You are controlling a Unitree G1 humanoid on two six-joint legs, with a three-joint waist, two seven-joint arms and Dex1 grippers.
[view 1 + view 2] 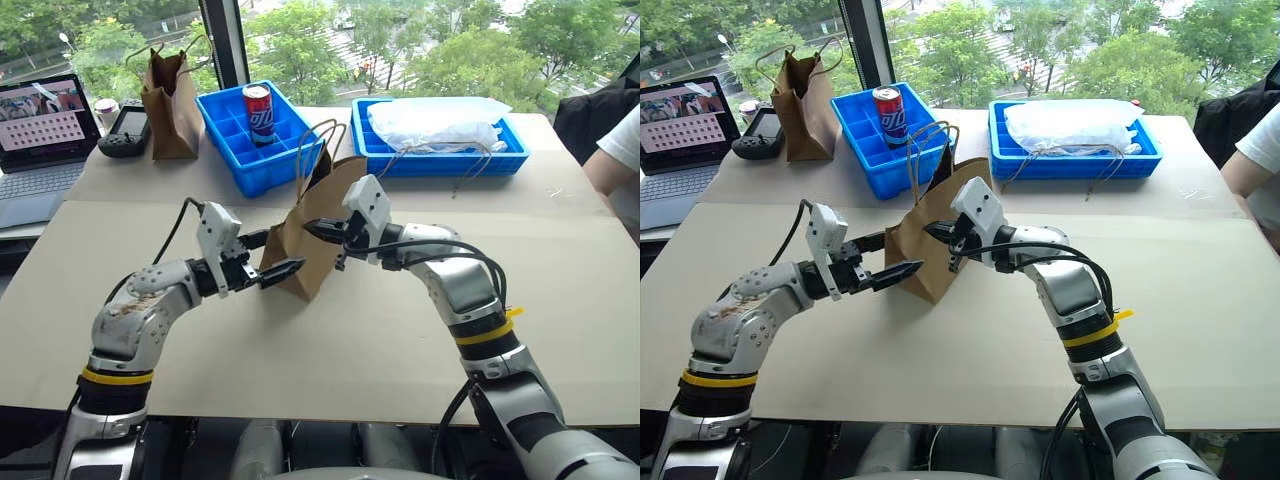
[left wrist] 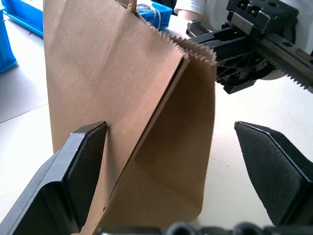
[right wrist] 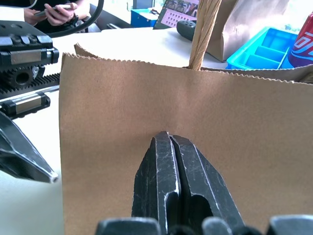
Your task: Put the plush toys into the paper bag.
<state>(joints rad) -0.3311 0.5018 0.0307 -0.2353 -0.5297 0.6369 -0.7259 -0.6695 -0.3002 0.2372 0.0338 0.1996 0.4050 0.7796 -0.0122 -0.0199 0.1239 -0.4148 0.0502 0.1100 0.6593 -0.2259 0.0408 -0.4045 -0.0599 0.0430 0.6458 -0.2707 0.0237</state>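
Observation:
The plush toys are out of view. The wide brown paper bag (image 1: 318,225) stands tilted in the middle of the table, its twisted cord handles (image 1: 318,150) up. My left gripper (image 1: 283,255) is open and level at the bag's lower left corner. One of its fingers (image 2: 83,156) touches the bag's broad face, and the other finger (image 2: 274,166) stands apart from the bag's narrow side. My right gripper (image 1: 308,228) is shut, with its tips (image 3: 166,137) against the bag's upper wall below the serrated rim. I cannot tell whether any paper is pinched.
A narrower brown bag (image 1: 172,100) stands at the back left beside a black device (image 1: 125,130) and a laptop (image 1: 40,130). Behind the bag are a blue compartment tray (image 1: 235,150) holding a red can (image 1: 258,110), and a blue tray (image 1: 440,155) with a white plastic bag. A person (image 1: 615,160) sits at the right.

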